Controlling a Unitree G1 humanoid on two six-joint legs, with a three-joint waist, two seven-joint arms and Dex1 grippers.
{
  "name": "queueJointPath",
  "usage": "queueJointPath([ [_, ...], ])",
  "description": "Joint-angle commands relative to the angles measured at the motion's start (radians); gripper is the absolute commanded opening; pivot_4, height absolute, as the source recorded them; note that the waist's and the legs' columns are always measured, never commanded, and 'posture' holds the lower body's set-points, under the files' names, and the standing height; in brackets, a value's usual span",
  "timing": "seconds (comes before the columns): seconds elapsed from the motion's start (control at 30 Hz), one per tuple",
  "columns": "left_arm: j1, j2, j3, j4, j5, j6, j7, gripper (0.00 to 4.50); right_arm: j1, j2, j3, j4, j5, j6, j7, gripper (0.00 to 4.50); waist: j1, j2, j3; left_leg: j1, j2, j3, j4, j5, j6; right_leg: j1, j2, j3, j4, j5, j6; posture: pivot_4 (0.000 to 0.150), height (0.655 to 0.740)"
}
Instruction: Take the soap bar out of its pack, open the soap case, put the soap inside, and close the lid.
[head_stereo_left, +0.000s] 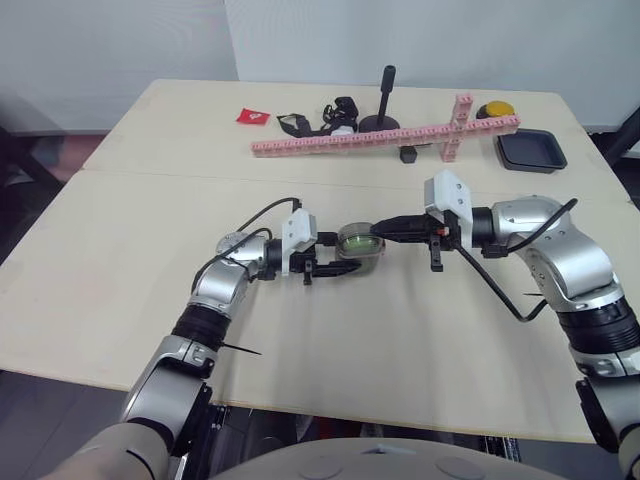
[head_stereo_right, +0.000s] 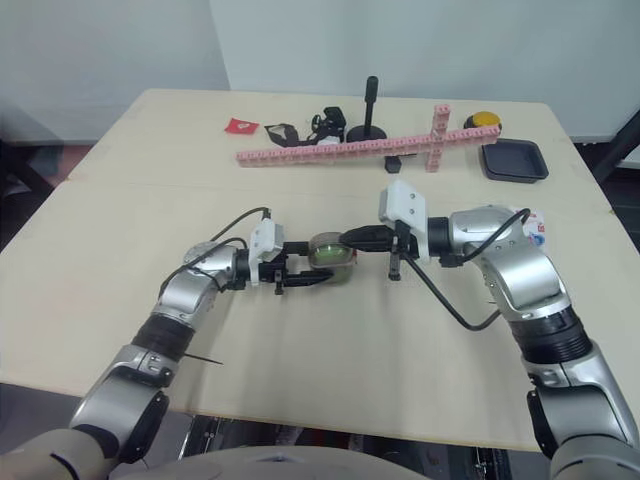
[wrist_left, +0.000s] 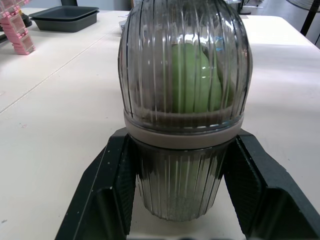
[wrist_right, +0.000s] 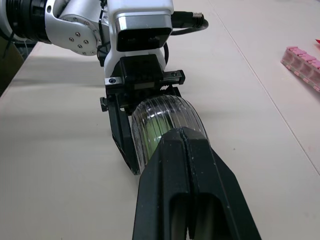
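A near beige table (head_stereo_left: 100, 300) abuts a far table (head_stereo_left: 170, 130) before a plain pale wall (head_stereo_left: 110, 40), over grey floor (head_stereo_left: 25, 160).

Both arms reach inward, left pincer (head_stereo_left: 345, 254) clamping the soap case (head_stereo_left: 361, 241), right pincer (head_stereo_left: 380, 233) closed.

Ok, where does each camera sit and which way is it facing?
Left and right eye: on the head, looking forward and down at the table; both arms show, left gripper and right gripper meeting at the soap case.
Left wrist: looks along its own fingers, which flank the case, green soap bar inside.
Right wrist: looks along its shut fingers, over the case, at the left gripper.
Shared: every view shows the case.
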Motion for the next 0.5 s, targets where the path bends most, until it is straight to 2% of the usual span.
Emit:
queueJointPath([
  [0.03, -0.016, 0.002, 0.005, -0.036, -0.009, -0.009, -0.001, 1.98, 0.036, -0.036, -0.071, 0.02, 0.035, -0.023, 0.022, 0.02, 0.003, 0.0, 0.0, -0.001, 0.0, 0.0, 0.0, 0.0, 0.0, 0.0, 0.0, 0.0, -0.001, 0.0, 0.0, 0.15, 0.733],
  [0.13, -0.017, 0.005, 0.007, -0.035, -0.01, -0.008, -0.005, 1.98, 0.059, -0.059, -0.107, 0.015, 0.064, -0.032, 0.047, 0.79, 0.002, 0.0, 0.0, -0.002, 0.0, 0.0, 0.0, -0.001, 0.001, -0.001, 0.0, 0.0, -0.002, 0.0, 0.0, 0.15, 0.733],
  [0.5, -0.029, 0.007, 0.018, -0.042, -0.032, 0.047, -0.009, 1.98, 0.155, -0.071, -0.159, -0.009, 0.064, -0.151, 0.074, 4.48, -0.001, 0.0, 0.0, -0.003, 0.0, 0.0, -0.002, -0.001, 0.001, -0.002, 0.0, -0.001, -0.003, 0.002, 0.004, 0.15, 0.733],
])
